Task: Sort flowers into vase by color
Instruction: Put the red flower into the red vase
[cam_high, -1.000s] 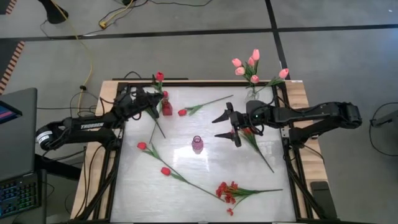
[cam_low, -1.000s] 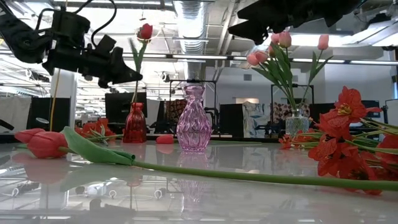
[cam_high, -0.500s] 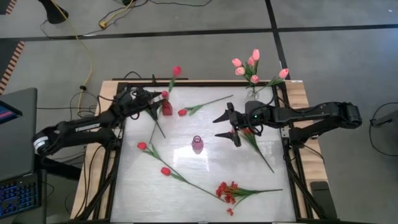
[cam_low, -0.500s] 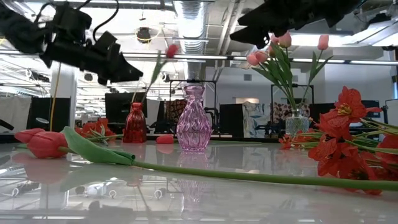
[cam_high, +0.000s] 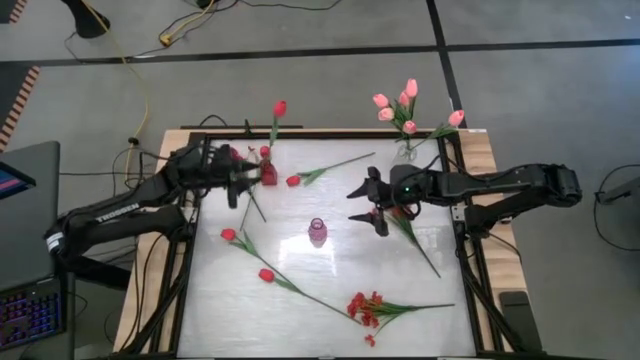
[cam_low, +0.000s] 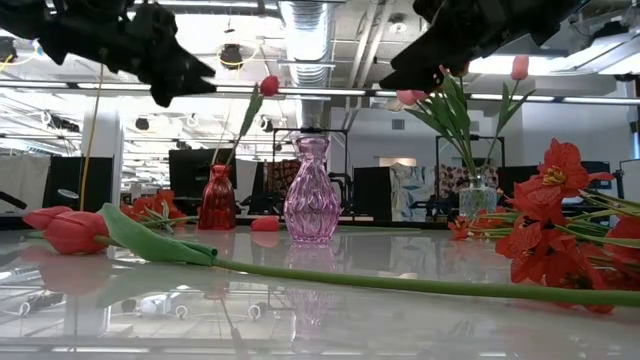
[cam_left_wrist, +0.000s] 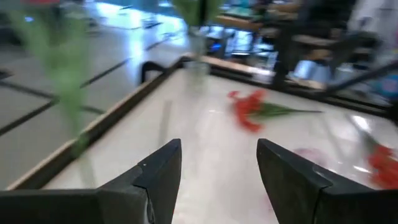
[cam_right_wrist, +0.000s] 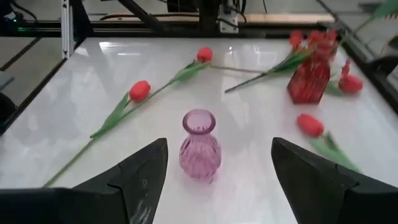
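Stem of a red tulip (cam_high: 278, 120) stands in the red vase (cam_high: 268, 174), upper left of the table (cam_high: 330, 290). Left gripper (cam_high: 238, 185), jaws spread and empty, sits just left of that vase. Nearest loose red tulip (cam_high: 293, 181) lies just right of it, long axis running up-right toward the pink tulips (cam_high: 405, 108) (left arm nearer). Right gripper (cam_high: 374, 204), released, hovers right of the pink vase (cam_high: 317, 232).

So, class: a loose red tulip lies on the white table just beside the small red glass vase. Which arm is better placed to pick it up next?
Left, probably. The left claw is open and empty beside the small red glass vase, close to that loose red tulip. The right claw, also open, hovers farther off, near the pink glass vase.
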